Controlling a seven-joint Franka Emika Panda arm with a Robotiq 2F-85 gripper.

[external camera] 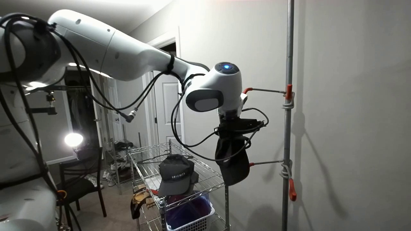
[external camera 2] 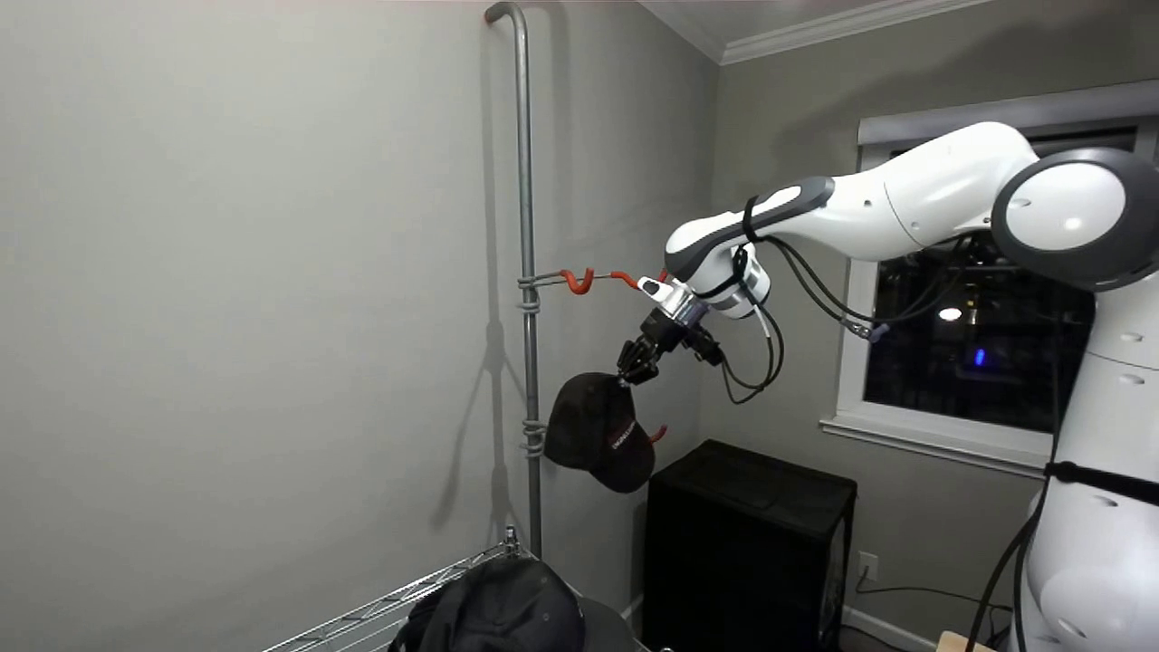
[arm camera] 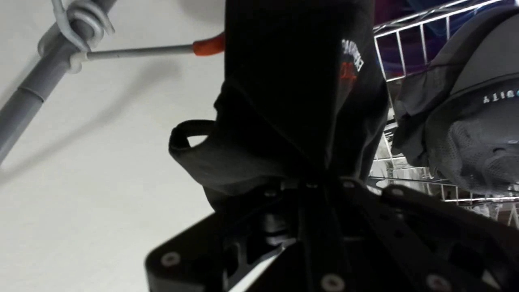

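My gripper (external camera: 228, 133) is shut on a black cap (external camera: 231, 162) and holds it in the air beside the metal pole (external camera: 288, 134). In an exterior view, the gripper (external camera 2: 631, 376) pinches the cap (external camera 2: 589, 424) at its crown edge, with the brim hanging low. In the wrist view the cap (arm camera: 292, 101) fills the middle, with white and red lettering on its right. The fingertips (arm camera: 310, 184) are dark and partly merge with the fabric. The orange tip of a lower hook (arm camera: 209, 44) sits right beside the cap and is partly hidden by it; contact cannot be told.
An upper hook with orange ends (external camera: 268, 90) juts from the pole near the wrist. A wire rack (external camera: 205, 166) carries dark caps (external camera: 176, 173), with a white basket (external camera: 192, 224) below. A large black box (external camera 2: 751, 543) stands in the corner. Cables (external camera: 205, 154) loop around the gripper.
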